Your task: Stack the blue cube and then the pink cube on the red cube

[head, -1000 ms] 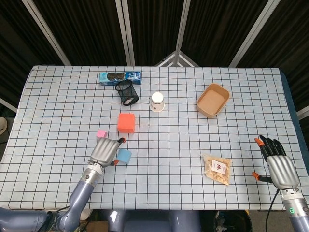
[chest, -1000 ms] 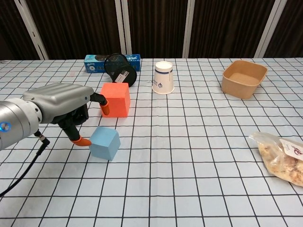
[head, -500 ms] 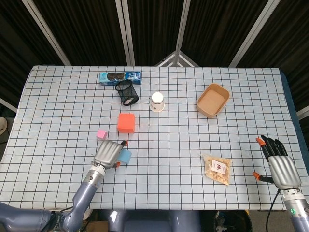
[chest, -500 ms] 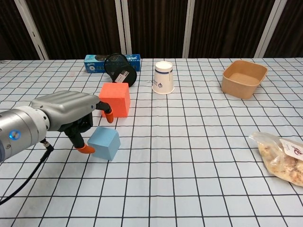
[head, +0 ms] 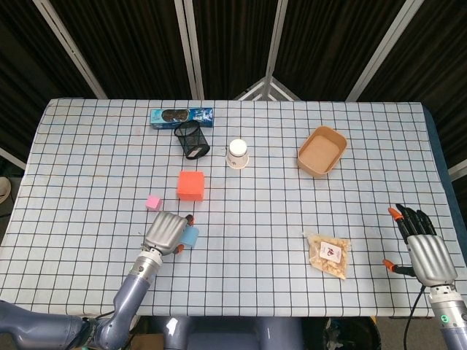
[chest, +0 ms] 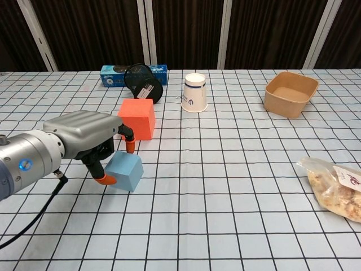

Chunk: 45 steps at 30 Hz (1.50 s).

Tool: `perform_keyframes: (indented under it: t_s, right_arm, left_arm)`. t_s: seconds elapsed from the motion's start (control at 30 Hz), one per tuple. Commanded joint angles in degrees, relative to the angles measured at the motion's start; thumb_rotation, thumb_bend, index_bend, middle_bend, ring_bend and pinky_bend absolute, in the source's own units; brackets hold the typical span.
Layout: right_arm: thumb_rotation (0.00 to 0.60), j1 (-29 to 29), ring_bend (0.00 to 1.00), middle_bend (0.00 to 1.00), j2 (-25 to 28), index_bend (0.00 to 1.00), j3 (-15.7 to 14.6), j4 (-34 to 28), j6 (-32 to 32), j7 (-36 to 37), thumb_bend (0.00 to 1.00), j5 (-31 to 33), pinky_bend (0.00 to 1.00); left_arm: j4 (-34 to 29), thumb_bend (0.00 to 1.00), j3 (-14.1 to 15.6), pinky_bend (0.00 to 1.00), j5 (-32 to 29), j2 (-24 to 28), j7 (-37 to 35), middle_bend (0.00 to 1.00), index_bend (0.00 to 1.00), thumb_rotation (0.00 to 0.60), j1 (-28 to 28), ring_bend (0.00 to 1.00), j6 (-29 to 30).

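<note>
Closing around the blue cube point(chest: 125, 171), the left hand point(chest: 86, 137) is sitting low over the checked worktop point(chest: 225, 186), its grey back arched above the cube's left side. In the chest view 1 orange fingertip is pressing against the cube's lower left edge and another is reaching down just behind its top, so the fingers are cupping it from 2 sides; the cube is resting flat on the worktop, and a firm grip is not something these views are settling. From the head view the same hand point(head: 165, 232) is covering only the left part of the blue cube point(head: 190, 236), with most of it showing.

Sitting just behind the hand, the red cube point(chest: 137, 118) is standing upright and apart from the blue one. The pink cube point(head: 152, 202) is lying to the left of the red cube point(head: 190, 185), near the hand but not touching it.

Over on the far side, the right hand point(head: 422, 249) is hovering at the worktop's front right edge, fingers spread apart and holding nothing.

Further back, a black mesh cup point(chest: 143, 82) is lying tipped on its side in front of a blue biscuit packet point(chest: 115, 75), a white paper cup point(chest: 194, 92) is standing upside down, a brown paper bowl point(chest: 290, 92) is sitting to the right, and a clear snack bag point(chest: 334, 187) is lying at the right front.
</note>
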Motion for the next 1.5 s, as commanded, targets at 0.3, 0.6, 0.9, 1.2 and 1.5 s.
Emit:
perform_keyframes:
  t_s: [0.3,0.6,0.9,1.2,1.5]
  right_arm:
    - [0.6,0.0,0.02,0.04,0.0,0.0,0.0,-0.2,-0.3,-0.3,0.09,0.3,0.0]
    - [0.6,0.1,0.02,0.04,0.1,0.0,-0.1,-0.5,-0.6,-0.7,0.09,0.4,0.0]
    - [0.6,0.2,0.02,0.04,0.1,0.0,-0.1,-0.8,-1.1,-1.1,0.1,0.8,0.0]
    - [0.6,0.2,0.02,0.04,0.2,0.0,-0.1,-0.8,-1.1,-1.0,0.09,0.7,0.0]
    - [0.6,0.2,0.02,0.04,0.0,0.0,-0.1,-0.8,-1.1,-1.3,0.09,0.7,0.0]
  left_arm:
    - [0.1,0.22,0.3,0.73,-0.1,0.0,-0.3,0.9,0.39,0.6,-0.6,0.72,0.3]
    - [-0.7,0.26,0.4,0.73,-0.5,0.9,-0.4,0.89,0.41,0.6,-0.9,0.72,0.5]
    - [-0.7,0.36,0.6,0.73,-1.0,1.1,-0.2,0.89,0.41,0.6,-1.3,0.72,0.5]
    - [-3.0,0.4,-0.9,0.73,-1.2,3.2,-2.4,0.89,0.41,0.6,-1.0,0.72,1.6]
    - [-10.3,0.4,-6.6,0.73,-3.3,8.7,-2.5,0.89,0.42,0.6,-2.1,0.71,4.5]
